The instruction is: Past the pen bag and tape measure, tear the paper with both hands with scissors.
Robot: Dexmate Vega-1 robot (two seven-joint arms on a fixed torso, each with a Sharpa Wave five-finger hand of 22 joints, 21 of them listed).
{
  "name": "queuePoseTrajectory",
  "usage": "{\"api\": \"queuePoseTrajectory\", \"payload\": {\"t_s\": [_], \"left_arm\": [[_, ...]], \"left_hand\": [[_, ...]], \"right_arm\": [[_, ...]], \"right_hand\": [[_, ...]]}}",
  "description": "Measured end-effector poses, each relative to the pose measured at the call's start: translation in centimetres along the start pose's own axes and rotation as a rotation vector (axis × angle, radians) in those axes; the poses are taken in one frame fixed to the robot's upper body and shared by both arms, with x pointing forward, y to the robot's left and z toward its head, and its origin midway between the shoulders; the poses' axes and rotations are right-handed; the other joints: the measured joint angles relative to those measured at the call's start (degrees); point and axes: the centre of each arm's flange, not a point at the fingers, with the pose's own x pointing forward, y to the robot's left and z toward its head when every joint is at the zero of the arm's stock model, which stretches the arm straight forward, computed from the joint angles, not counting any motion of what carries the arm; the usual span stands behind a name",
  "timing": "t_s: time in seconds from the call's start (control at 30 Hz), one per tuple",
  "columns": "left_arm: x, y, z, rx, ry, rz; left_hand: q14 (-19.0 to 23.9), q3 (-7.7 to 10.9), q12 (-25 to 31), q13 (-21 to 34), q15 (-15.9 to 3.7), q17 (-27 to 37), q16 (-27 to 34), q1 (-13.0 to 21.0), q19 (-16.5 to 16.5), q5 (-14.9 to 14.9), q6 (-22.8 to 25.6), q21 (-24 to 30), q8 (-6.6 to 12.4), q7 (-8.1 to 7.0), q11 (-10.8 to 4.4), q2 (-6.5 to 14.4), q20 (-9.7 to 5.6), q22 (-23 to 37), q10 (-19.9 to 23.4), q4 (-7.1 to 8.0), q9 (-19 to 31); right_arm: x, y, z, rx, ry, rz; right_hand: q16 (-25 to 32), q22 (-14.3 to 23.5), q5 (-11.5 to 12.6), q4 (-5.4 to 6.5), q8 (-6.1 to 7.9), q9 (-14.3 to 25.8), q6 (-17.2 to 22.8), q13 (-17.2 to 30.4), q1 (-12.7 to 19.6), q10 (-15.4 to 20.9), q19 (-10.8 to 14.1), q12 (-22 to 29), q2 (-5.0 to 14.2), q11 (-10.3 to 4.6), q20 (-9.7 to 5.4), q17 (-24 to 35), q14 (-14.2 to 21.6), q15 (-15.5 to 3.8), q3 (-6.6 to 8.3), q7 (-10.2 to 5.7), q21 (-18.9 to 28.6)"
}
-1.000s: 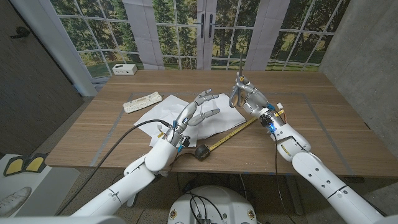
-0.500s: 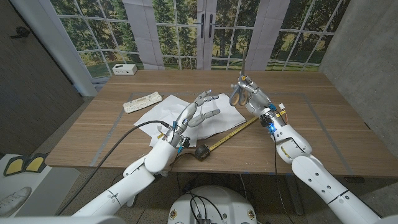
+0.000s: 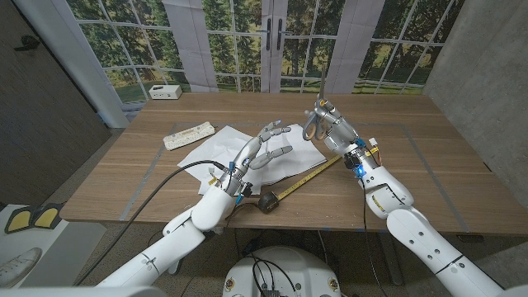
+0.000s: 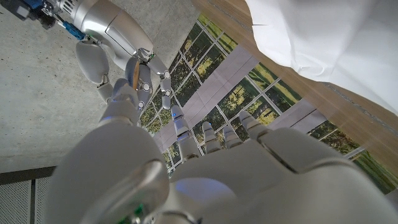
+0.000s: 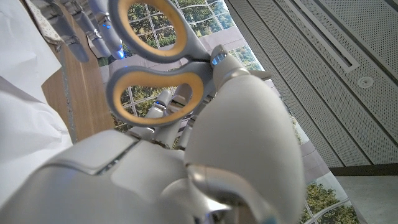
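Here, scissors upright in right hand, above paper

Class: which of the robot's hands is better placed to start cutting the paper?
Probably the right hand: it holds the scissors beside the paper. The left hand, fingers spread over the sheet, suits steadying.

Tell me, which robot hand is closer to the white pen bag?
The left. The left hand hovers over the paper, well to the right of the pen bag; the right hand holds scissors farther away.

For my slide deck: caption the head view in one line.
Right hand holds scissors upright beside the paper; left hand hovers spread above it.
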Motion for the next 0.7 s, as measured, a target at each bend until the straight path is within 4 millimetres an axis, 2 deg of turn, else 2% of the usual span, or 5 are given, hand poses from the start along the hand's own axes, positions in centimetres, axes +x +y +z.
{"api": "queuePoseTrajectory", "payload": {"t_s": [0.23, 0.47, 0.6, 0.7], "left_arm": [[0.00, -0.40, 0.09, -0.007, -0.001, -0.004], [-0.07, -0.67, 0.13, -0.031, -0.002, -0.003], [-0.13, -0.83, 0.03, -0.035, 0.002, -0.001], [-0.14, -0.95, -0.04, -0.039, 0.004, 0.001]], "left_hand": [[0.85, -0.24, 0.20, 0.00, -0.03, 0.00, 0.00, -0.25, 0.22, 0.00, 1.86, 0.00, 0.65, -0.26, -0.10, 0.25, 0.23, 0.00, 1.38, 0.24, 0.00], [2.87, 0.14, 1.22, 0.00, -0.01, 0.00, 0.00, -0.61, 1.35, 0.00, 7.91, 0.39, 1.98, -0.26, -0.42, 6.37, 0.71, 0.09, 4.29, 1.56, 0.15], [3.48, 0.34, 1.22, 0.00, -0.01, 0.00, 0.00, -0.51, 1.49, -0.01, 9.95, 0.39, 2.42, 0.13, -0.61, 7.63, 0.57, 0.13, 4.72, 1.76, 0.15], [3.48, 0.34, 1.22, 0.00, 0.00, 0.00, 0.00, -0.42, 1.67, -0.38, 10.31, 0.39, 2.42, -0.08, -0.47, 7.72, 0.43, 0.13, 4.87, 1.76, 0.15]], "right_arm": [[-0.11, 0.22, 0.16, -0.059, -0.019, -0.023], [-0.09, 0.67, -0.24, -0.053, -0.009, -0.003], [-0.09, 0.73, -0.46, -0.042, 0.003, 0.004], [0.01, 0.81, -0.61, -0.051, 0.029, 0.024]], "right_hand": [[-0.10, 0.00, -0.01, -0.06, -0.42, 0.28, 0.00, 0.40, 0.36, 0.00, 0.00, -0.49, 0.36, 0.00, 0.00, -0.04, 0.00, 0.00, -0.40, 0.01, -0.95], [-0.11, 0.00, -0.02, -0.08, -0.64, 0.28, -0.21, 0.76, 0.36, -0.01, 0.00, -0.50, 0.36, 0.01, 0.00, 0.37, 0.00, 0.00, -0.87, 0.22, -1.55], [-0.28, 0.00, -0.06, -0.17, -0.64, 0.27, -0.22, 0.96, 0.36, -0.01, 0.57, -0.66, 0.36, 0.01, -0.09, 0.71, 0.00, 0.00, -0.95, 0.23, -2.24], [-0.32, 0.01, -0.06, -0.03, -0.64, 0.38, -0.21, 1.03, 0.37, 0.22, 0.65, -0.84, 0.37, 0.24, 0.00, 0.71, 0.00, 0.00, -1.31, 0.23, -2.59]]}}
